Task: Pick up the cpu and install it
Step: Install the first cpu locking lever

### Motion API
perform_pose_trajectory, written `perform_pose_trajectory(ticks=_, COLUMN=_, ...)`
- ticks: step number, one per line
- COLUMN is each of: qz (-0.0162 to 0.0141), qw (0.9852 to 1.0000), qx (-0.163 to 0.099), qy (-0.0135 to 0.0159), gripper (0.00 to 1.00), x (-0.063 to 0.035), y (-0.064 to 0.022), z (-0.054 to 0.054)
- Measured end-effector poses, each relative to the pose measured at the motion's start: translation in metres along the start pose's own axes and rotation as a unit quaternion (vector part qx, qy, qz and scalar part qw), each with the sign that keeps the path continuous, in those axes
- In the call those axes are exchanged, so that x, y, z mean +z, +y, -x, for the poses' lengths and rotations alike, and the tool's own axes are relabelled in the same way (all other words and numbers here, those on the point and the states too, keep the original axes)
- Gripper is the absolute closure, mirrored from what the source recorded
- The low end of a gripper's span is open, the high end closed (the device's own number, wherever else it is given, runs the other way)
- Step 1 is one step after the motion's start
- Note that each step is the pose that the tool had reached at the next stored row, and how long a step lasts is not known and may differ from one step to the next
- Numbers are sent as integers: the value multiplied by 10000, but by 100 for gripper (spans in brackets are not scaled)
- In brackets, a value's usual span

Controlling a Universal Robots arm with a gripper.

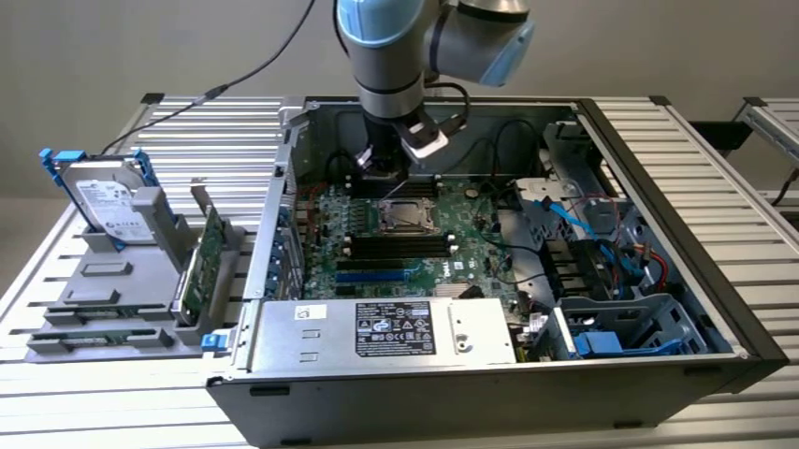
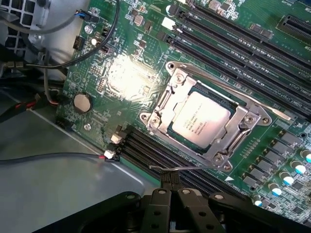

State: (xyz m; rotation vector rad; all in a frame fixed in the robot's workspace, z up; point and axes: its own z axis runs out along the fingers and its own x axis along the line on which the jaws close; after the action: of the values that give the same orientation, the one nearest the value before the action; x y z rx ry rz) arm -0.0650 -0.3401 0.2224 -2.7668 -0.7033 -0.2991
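You can treat the main part of the job as done, as far as the pictures let you judge. The cpu [image 2: 200,119] lies flat inside the socket [image 2: 206,121] on the motherboard [image 1: 399,245], its shiny metal top facing up and the metal load frame lying around it. The thin wire lever [image 2: 187,168] beside the socket looks free of its catch, so by my reading the latching is what remains, though I cannot be sure of that from here.

The hand [image 2: 169,194] is pressed together with nothing between its fingers. It hangs just above the board, beside the socket on the side toward the case's rear wall, apart from the cpu.

Everything else sits around that socket. The memory slots [image 1: 397,246] run just beside it, toward the front of the open computer case [image 1: 649,187], and the big silver box with the black sticker [image 1: 387,332] lies further that way. Loose cables [image 1: 587,220] and a drive cage [image 1: 631,327] are on the exterior view's right of the socket.

The case lies on a slatted aluminium worktop [image 1: 736,187]. Well apart from the socket, on the exterior view's left, a grey fixture [image 1: 107,290] holds the hard drive with the blue bracket [image 1: 107,201] upright, and an expansion card [image 1: 206,257]. The wall behind is plain.
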Motion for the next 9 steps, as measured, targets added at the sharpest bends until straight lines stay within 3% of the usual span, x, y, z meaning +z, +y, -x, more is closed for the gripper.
perform_pose_trajectory(ticks=9, qz=4, qw=10000, qx=14, qy=4, gripper=89, x=-27, y=-101, z=168)
